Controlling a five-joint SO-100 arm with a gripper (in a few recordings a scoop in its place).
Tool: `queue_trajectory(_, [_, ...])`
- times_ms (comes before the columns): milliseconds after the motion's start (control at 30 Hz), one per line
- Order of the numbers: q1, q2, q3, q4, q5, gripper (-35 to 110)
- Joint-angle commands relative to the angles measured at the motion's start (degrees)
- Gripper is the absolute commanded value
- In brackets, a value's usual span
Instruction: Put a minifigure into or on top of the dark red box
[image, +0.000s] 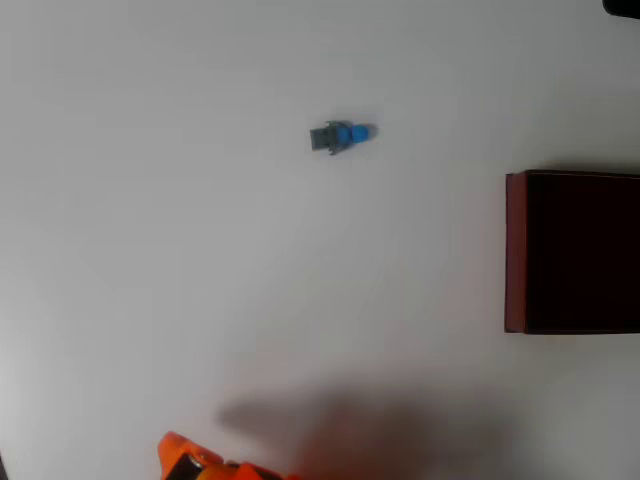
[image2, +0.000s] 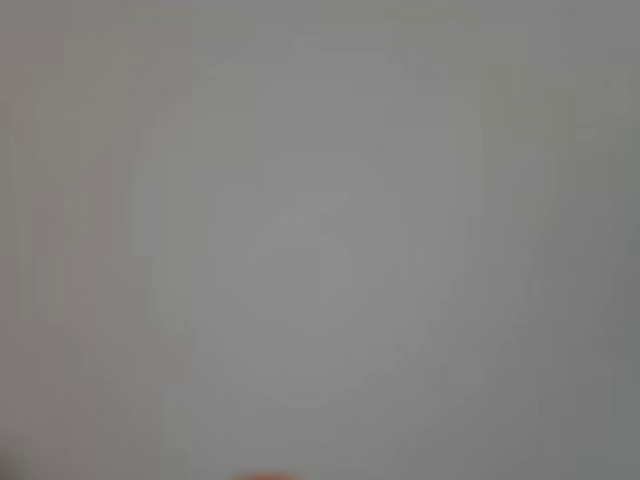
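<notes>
Claw (image: 185, 458) far from blue-headed, grey-legged minifigure (image: 341, 135) lying flat.

Bright orange arm (image: 205, 464) shows at the table's bottom edge in the overhead view: glossy angular plastic with a dark recess.

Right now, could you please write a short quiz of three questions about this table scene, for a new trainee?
1. True or false: the tiny blue and dark grey toy minifigure lies inside the large dark red rectangular box.
2. In the overhead view, the box sits at which edge? A) left B) right C) bottom
3. What colour is the arm part at the bottom edge of the overhead view?

Key: 1. False, it lies on the white table, apart from the box. 2. B. 3. Orange.
</notes>
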Motion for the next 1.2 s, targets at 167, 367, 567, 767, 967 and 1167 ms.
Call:
queue_trajectory(167, [-1.32, 0.70, 1.14, 0.70, -0.79, 0])
queue_trajectory(367, [-1.32, 0.70, 1.14, 0.70, -0.79, 0])
queue_trajectory(567, [-1.32, 0.70, 1.14, 0.70, -0.79, 0])
queue_trajectory(767, [2.29, 0.70, 1.14, 0.62, 5.19, 1])
queue_trajectory(967, [9.49, 0.70, 0.97, 0.35, 9.67, 18])
queue_trajectory(1167, [18.46, 0.70, -2.11, -2.37, 8.35, 34])
